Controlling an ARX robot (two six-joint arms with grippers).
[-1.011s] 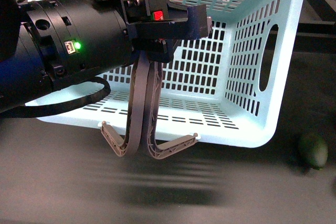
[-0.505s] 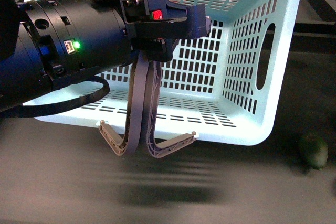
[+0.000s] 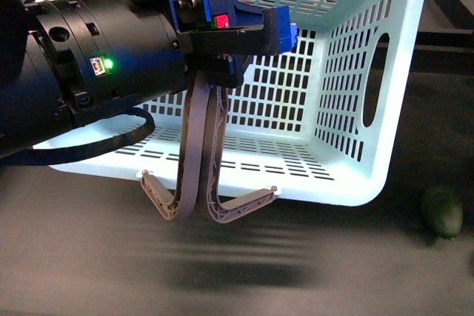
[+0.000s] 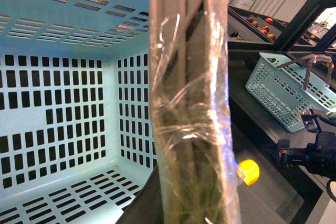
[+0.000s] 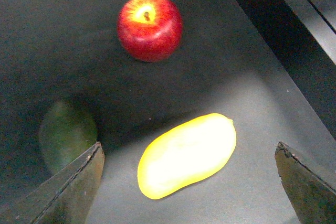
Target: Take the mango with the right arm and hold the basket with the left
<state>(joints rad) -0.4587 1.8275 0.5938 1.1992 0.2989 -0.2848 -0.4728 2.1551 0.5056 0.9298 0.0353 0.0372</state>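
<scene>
The light-blue slotted basket [image 3: 348, 101] is tilted, its open side facing me. My left gripper [image 3: 196, 197] is shut on the basket's grey handle. In the left wrist view the film-wrapped handle fills the middle, with the basket's inside [image 4: 68, 103] beside them. The yellow mango [image 5: 186, 155] lies on the dark table between the wide-open jaws of my right gripper [image 5: 189, 203], which hovers above it without touching. The mango also shows in the left wrist view [image 4: 248, 171], partly hidden behind the handle.
A red apple [image 5: 149, 26] lies beyond the mango. A dark green fruit [image 5: 65, 132] lies next to one right finger and shows in the front view [image 3: 442, 212]. A second blue basket [image 4: 294, 95] stands on a far table. The table edge [image 5: 283, 40] runs near the mango.
The basket has shifted slightly left and up with my left gripper still shut on its handle. Nothing else has visibly moved.
</scene>
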